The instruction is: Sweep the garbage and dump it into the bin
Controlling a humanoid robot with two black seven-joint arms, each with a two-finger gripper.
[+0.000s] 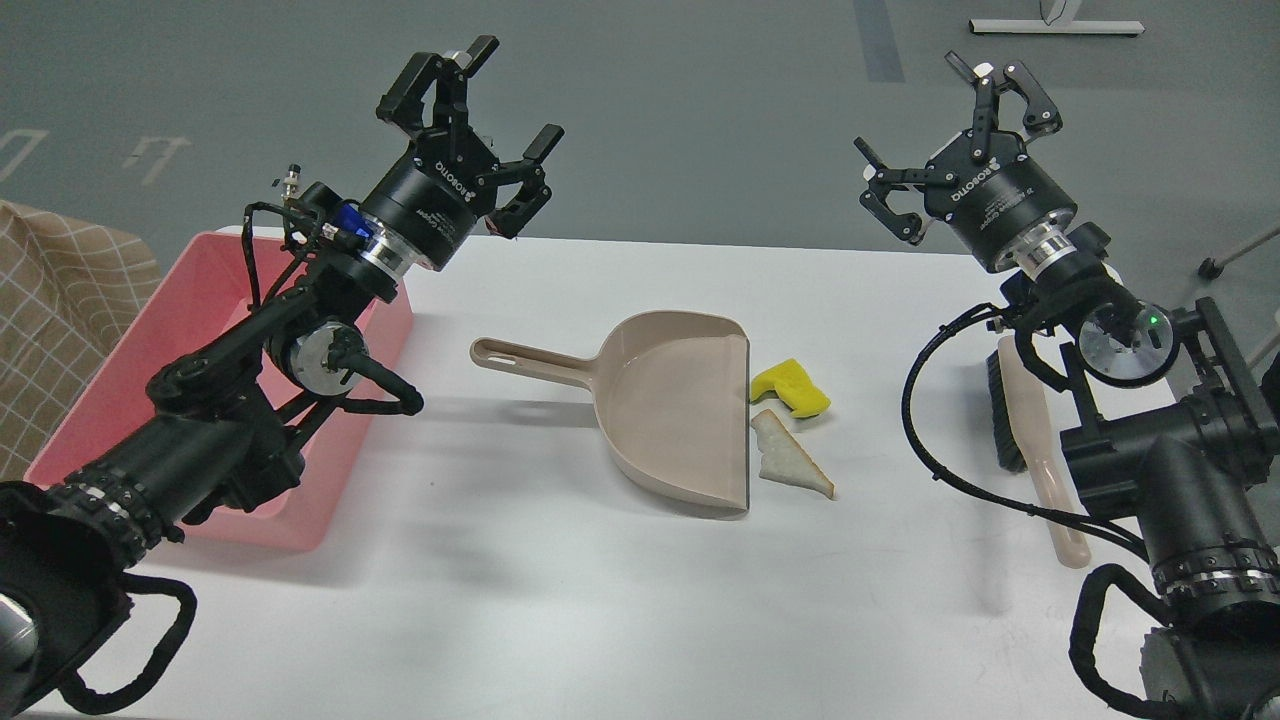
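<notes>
Two scraps of garbage sit mid-table, toward the right of centre: a yellow chunk (pixel 790 389) and a whitish bread slice (pixel 790 457) with a tan crust. Both lie right at the open lip of the dustpan (pixel 675 405), the slice touching or nearly touching the lip, the chunk just beside it and slightly nearer the far edge. The dustpan lies flat with nothing inside, handle pointing left toward the bin (pixel 200 300).

That pink bin sits at the table's left edge, reaching up to the far left corner. My left arm crosses over a good part of it, so I can't fully tell what's in there; the bit of floor I can see is bare. The brush (pixel 1035 440) lies along the right edge, bristles facing left, partly hidden behind my right arm.

Both grippers hang in the air over the far edge, holding nothing: left gripper (pixel 505 95) has its fingers spread wide, and right gripper (pixel 935 125) is spread wide too. Checked cloth (pixel 60 320) shows beyond the left edge.
</notes>
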